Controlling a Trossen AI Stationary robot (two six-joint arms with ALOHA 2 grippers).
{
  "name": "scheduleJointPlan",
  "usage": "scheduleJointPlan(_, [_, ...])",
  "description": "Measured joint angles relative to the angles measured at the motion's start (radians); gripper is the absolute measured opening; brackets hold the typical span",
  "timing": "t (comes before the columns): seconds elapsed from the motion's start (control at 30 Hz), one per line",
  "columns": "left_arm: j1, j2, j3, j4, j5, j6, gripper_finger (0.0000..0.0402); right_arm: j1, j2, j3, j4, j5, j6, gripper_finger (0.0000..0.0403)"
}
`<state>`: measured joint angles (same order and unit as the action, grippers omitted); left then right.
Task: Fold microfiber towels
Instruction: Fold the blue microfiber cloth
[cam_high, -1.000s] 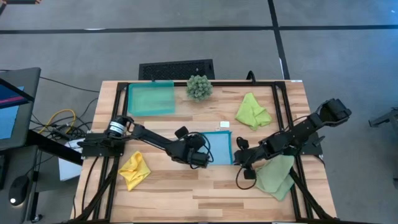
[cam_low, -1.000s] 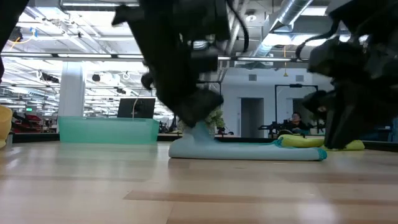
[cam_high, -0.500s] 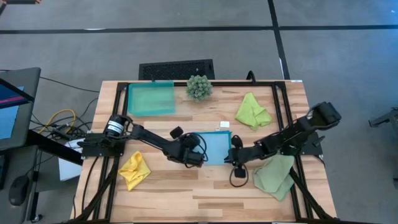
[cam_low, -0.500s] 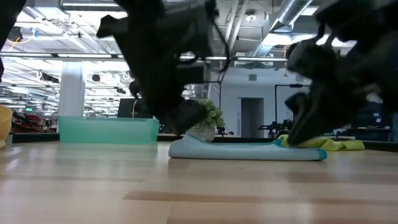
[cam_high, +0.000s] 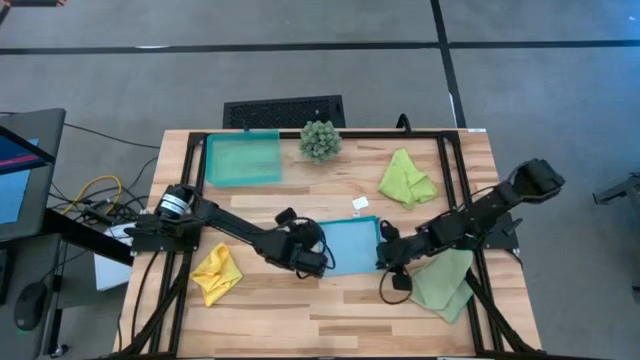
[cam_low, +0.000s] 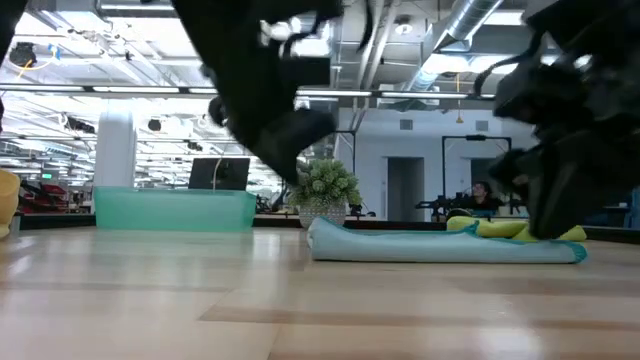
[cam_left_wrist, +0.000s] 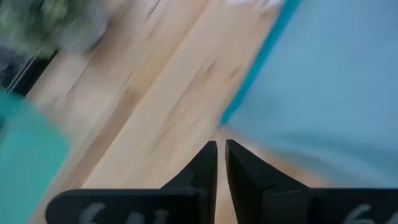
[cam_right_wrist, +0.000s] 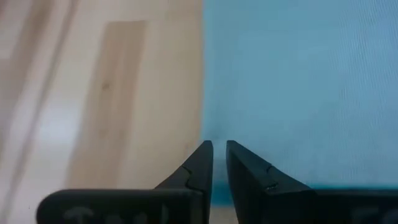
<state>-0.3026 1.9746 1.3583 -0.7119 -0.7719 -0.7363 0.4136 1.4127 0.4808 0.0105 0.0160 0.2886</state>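
light blue towel (cam_high: 351, 245) now sits shifted right, flat at table (cam_high: 330, 310) centre. left gripper (cam_high: 318, 262) at its left edge, right gripper (cam_high: 385, 254) at its right edge, both pinched nearly shut; grasp unclear.

Wooden butcher-block table (cam_high: 330, 305) edged with black frame rails. Lying on it: teal translucent tray (cam_high: 243, 159) at far left, spiky green ball plant (cam_high: 321, 139) at far centre, lime green towel (cam_high: 406, 179) crumpled far right, light blue towel (cam_high: 350, 245) flat at centre, yellow towel (cam_high: 217, 273) bunched near left, pale sage towel (cam_high: 444, 282) near right. Small white tag (cam_high: 361, 203) just beyond the blue towel.
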Motion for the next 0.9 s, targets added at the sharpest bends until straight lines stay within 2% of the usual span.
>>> scheduleJointPlan(0.1, [-0.015,-0.002,-0.004,0.145,0.039,0.134,0.0025,0.033,-0.062,0.0,-0.019,0.031,0.007,0.0069])
scheduleJointPlan(0.2, [-0.01,0.007,-0.035,0.298,0.107,0.248,0.0025,0.056,-0.078,0.001,0.088,0.096,0.018,0.0069])
scheduleJointPlan(0.3, [0.019,0.011,-0.092,0.401,0.13,0.264,0.0025,0.05,-0.03,0.003,0.228,0.112,0.012,0.0069])
scheduleJointPlan(0.4, [0.048,0.014,-0.145,0.391,0.136,0.218,0.0025,0.031,0.057,0.003,0.291,0.109,-0.004,0.0069])
scheduleJointPlan(0.63, [0.096,0.018,-0.285,0.52,0.157,0.121,0.0025,-0.028,0.206,0.007,0.253,-0.056,-0.028,0.0069])
scheduleJointPlan(0.77, [0.092,0.016,-0.288,0.552,0.174,0.145,0.0025,-0.03,0.189,0.013,0.168,-0.101,-0.028,0.0068])
scheduleJointPlan(0.9, [0.076,0.023,-0.224,0.543,0.246,0.196,0.0025,-0.011,0.099,0.003,0.067,-0.124,-0.028,0.0062])
